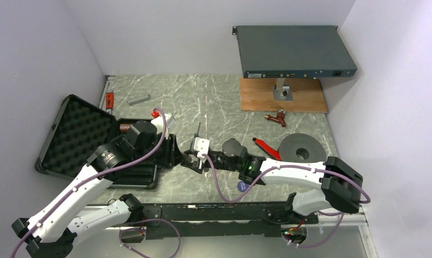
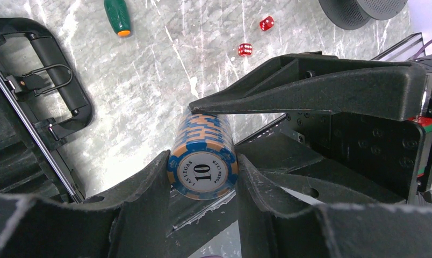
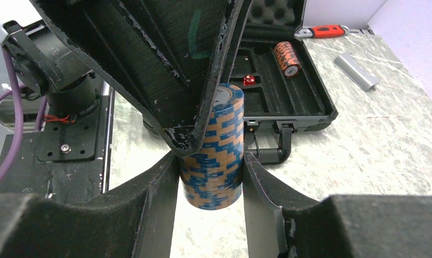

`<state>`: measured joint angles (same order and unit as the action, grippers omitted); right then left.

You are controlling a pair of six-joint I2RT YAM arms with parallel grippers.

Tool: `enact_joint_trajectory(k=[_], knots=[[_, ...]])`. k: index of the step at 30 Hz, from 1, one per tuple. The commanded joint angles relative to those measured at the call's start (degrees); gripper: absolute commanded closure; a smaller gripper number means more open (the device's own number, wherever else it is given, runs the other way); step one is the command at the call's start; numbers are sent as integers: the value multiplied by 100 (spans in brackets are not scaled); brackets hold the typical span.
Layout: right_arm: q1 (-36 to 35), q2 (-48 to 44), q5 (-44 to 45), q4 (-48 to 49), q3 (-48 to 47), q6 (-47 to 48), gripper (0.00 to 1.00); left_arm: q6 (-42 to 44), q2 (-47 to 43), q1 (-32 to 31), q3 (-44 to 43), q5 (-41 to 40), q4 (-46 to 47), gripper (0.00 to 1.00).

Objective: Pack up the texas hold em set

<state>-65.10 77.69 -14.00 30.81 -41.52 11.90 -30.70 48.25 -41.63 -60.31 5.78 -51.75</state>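
A blue-and-orange chip stack marked 10 hangs above the table just right of the open black briefcase. My left gripper is shut on it. My right gripper is shut on the same stack from the other side; one of its fingers lies across the stack's top. The grippers meet near the case's front. A second chip stack and a red die lie in the case tray. Two red dice lie on the table. A blue button shows under my right arm.
A green-handled screwdriver lies beyond the case handle. A large grey disc and a red-handled tool lie right of the grippers. A rack unit on a wooden board stands at the back right. A grey bar lies at the back left.
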Motion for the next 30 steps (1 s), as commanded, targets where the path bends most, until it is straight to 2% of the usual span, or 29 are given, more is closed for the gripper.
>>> enact_joint_trajectory(k=[1,3,4,5,7,10,17,24,30], knots=[[-64,-61,-41,111,-291,66,90,-62,-173,35,-92,-69,381,68],[-64,-81,-33,76,-303,67,92,-5,-227,37,-132,-117,303,35],[-72,-90,-26,56,-312,62,94,16,-280,34,-172,-170,248,23],[-73,-98,-24,38,-325,40,94,30,-362,40,-226,-279,180,14],[-58,-113,-16,-17,-388,-38,96,101,-481,41,-338,-521,8,3],[-68,-48,-58,-170,-525,-87,100,253,-582,49,-636,-885,-411,0],[-64,532,376,-913,-1341,-190,100,613,-865,75,-1158,-2183,-1396,0],[-60,1533,519,-2236,-2806,-10,100,873,-1275,85,-1108,-2982,-1518,0],[-24,2478,516,-3021,-4004,230,100,1061,-1457,85,-822,-3313,-1417,0]])
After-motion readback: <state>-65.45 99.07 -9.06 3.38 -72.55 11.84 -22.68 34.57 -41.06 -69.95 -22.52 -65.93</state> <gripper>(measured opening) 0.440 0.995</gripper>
